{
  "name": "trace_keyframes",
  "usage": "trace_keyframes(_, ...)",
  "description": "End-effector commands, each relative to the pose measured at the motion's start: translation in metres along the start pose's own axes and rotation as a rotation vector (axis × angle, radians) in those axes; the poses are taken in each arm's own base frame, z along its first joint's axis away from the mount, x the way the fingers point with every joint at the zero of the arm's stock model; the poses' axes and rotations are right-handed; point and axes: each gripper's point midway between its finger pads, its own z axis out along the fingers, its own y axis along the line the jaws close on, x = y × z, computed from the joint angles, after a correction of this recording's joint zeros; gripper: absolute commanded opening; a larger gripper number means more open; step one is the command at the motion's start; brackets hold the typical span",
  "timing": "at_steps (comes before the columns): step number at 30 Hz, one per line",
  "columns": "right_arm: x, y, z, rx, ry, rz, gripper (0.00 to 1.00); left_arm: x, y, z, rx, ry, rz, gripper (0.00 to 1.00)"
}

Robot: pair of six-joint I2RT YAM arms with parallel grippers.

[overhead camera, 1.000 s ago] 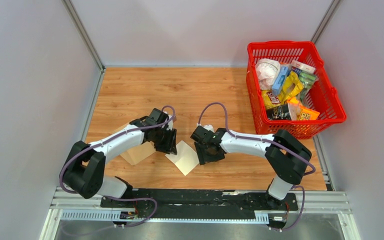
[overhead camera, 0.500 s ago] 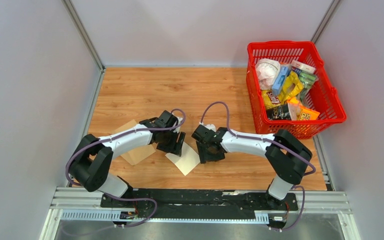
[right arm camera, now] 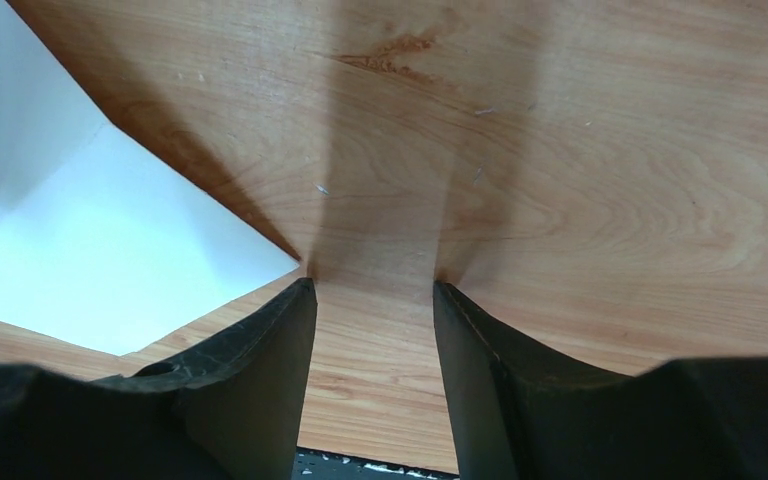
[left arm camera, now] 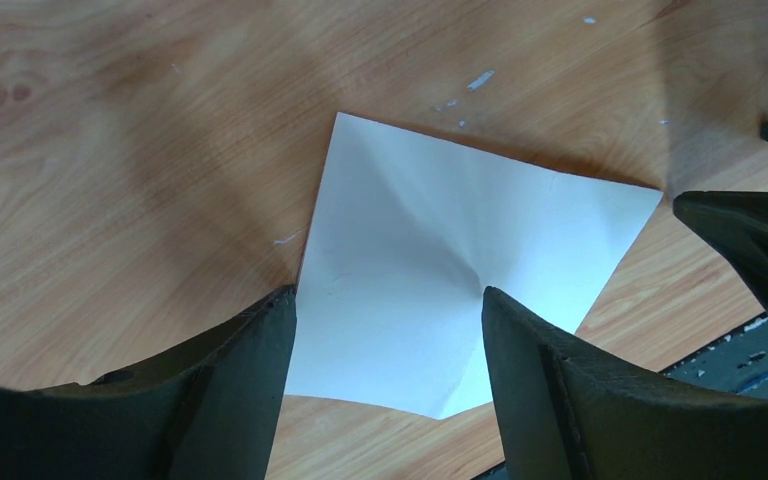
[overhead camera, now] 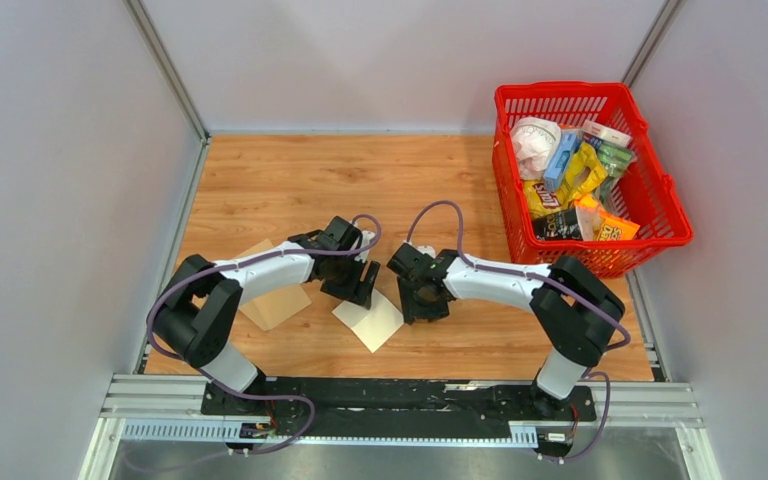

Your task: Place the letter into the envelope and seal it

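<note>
The letter (overhead camera: 370, 322) lies outside the envelope (overhead camera: 280, 305), under the wide-open, empty left claw (left arm camera: 388, 300); the right claw (right arm camera: 372, 290), parted and empty, sits just beside. Inserting and sealing are not yet done.

Off beyond the right tool (overhead camera: 423, 300), further out and to its right, a red plastic basket (overhead camera: 600, 258) sits on the wooden surface (overhead camera: 290, 180), stuffed with snack packets: yellow bags (overhead camera: 582, 172), a blue box (overhead camera: 561, 158), an orange pack (overhead camera: 608, 224) and a white wrapper (overhead camera: 535, 140) farthest from it.
</note>
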Motion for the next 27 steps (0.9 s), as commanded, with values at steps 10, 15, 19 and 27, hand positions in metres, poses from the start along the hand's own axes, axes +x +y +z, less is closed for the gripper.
trace_keyframes(10,-0.004,0.024,0.043,-0.064,0.024,0.046,0.51,0.007,-0.031,-0.002,0.185,-0.003,0.003,0.77)
trace_keyframes(15,-0.002,0.026,0.051,-0.062,0.041,0.05,0.5,0.012,-0.036,-0.005,0.214,-0.003,-0.009,0.77)
trace_keyframes(19,-0.011,0.015,0.038,-0.045,0.002,0.081,0.51,0.012,-0.026,-0.005,0.151,-0.016,-0.022,0.77)
trace_keyframes(27,-0.014,-0.027,-0.005,-0.018,-0.073,0.172,0.69,0.009,-0.02,-0.002,0.107,-0.026,-0.076,0.75)
